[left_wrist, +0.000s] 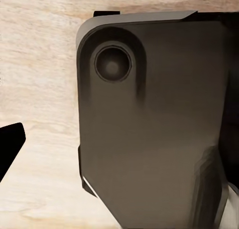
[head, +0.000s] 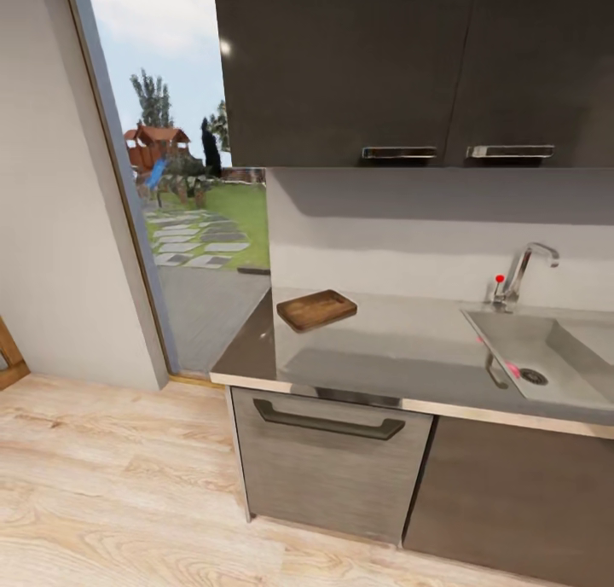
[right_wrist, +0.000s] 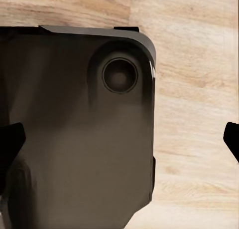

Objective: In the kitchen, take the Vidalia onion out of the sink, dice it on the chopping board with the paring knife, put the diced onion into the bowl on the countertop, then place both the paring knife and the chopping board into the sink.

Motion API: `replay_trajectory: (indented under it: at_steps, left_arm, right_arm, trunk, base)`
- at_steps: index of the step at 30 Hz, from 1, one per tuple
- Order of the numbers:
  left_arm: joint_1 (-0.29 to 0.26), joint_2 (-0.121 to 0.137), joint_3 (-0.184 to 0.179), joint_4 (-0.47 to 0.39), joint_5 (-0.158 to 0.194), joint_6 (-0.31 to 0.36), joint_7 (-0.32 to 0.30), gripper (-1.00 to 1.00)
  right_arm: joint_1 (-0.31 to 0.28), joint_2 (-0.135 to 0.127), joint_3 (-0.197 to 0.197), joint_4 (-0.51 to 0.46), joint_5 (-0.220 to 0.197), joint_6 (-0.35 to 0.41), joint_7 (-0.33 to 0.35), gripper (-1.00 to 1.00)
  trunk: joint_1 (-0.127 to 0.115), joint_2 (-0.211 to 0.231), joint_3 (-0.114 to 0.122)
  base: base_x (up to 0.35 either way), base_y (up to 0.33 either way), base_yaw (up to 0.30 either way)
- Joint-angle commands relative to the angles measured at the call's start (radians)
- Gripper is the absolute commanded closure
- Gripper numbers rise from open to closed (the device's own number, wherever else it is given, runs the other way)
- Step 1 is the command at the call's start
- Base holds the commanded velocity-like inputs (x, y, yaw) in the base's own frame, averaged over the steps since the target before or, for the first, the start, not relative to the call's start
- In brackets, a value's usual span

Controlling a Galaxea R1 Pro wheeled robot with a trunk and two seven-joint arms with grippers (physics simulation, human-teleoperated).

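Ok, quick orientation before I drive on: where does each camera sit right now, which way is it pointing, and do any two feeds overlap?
Head view: on the robot's head, facing forward and down at the countertop, with the chopping board at left and the sink at right; none of the arms appear.
Left wrist view: near the left gripper, aimed down at the wooden floor; a dark body panel of the robot blocks most of it.
Right wrist view: near the right gripper, also aimed down at that floor, past a similar dark panel.
Shared: both wrist views see floor planks and the robot's own body.

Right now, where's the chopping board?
Head view: the chopping board lies flat on the countertop near its left end, left of the sink, close to the backsplash.
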Motion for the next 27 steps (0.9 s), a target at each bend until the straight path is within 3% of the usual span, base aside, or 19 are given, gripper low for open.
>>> replay_trajectory:
  at_steps: [1, 6, 7, 16, 17, 21, 22, 27]
  left_arm:
    - [0.0, 0.0, 0.0, -0.001, 0.001, -0.002, 0.0, -1.0]
    - [0.0, -0.001, -0.001, -0.001, 0.001, -0.001, 0.0, -1.0]
    - [0.0, -0.002, -0.001, -0.001, 0.001, -0.001, 0.0, -1.0]
    - [0.0, -0.003, -0.001, -0.001, 0.001, -0.001, 0.0, -1.0]
    - [0.0, -0.004, -0.001, -0.001, 0.001, -0.001, 0.0, -1.0]
    - [0.0, -0.005, -0.001, -0.001, 0.001, -0.001, 0.0, -1.0]
    - [0.0, -0.005, -0.001, -0.001, 0.001, -0.001, 0.0, -1.0]
    - [0.0, -0.005, -0.001, -0.001, 0.001, -0.001, -0.001, -1.0]
  right_arm:
    - [0.001, 0.0, 0.0, -0.012, 0.001, -0.001, 0.0, -1.0]
    - [0.001, -0.001, 0.005, -0.201, 0.008, 0.004, -0.005, -1.0]
    - [0.001, -0.002, 0.007, -0.312, 0.01, 0.006, -0.006, -1.0]
    - [0.001, -0.001, 0.016, -0.658, 0.011, 0.004, -0.004, -1.0]
    - [0.001, 0.002, 0.069, -0.847, 0.01, 0.004, -0.005, -1.0]
    - [0.001, 0.003, 0.153, -1.043, 0.01, 0.006, -0.007, -1.0]
    - [0.0, 0.004, 0.177, -1.14, 0.01, 0.007, -0.008, -1.0]
    - [-0.006, 0.017, 0.201, -1.374, 0.01, 0.01, -0.009, -1.0]
  trunk:
    - [-0.004, 0.007, 0.003]
    - [-0.023, 0.042, 0.018]
    - [-0.027, 0.049, 0.021]
    - [-0.061, 0.112, 0.05]
    - [-0.065, 0.119, 0.053]
    - [-0.081, 0.147, 0.065]
    - [-0.084, 0.154, 0.068]
    - [-0.104, 0.189, 0.084]
  base:
    - [0.0, 0.0, 0.0]
    - [0.0, 0.0, 0.0]
    - [0.0, 0.0, 0.0]
    - [0.0, 0.0, 0.0]
    - [0.0, 0.0, 0.0]
    - [0.0, 0.0, 0.0]
    - [0.0, 0.0, 0.0]
    - [0.0, 0.0, 0.0]
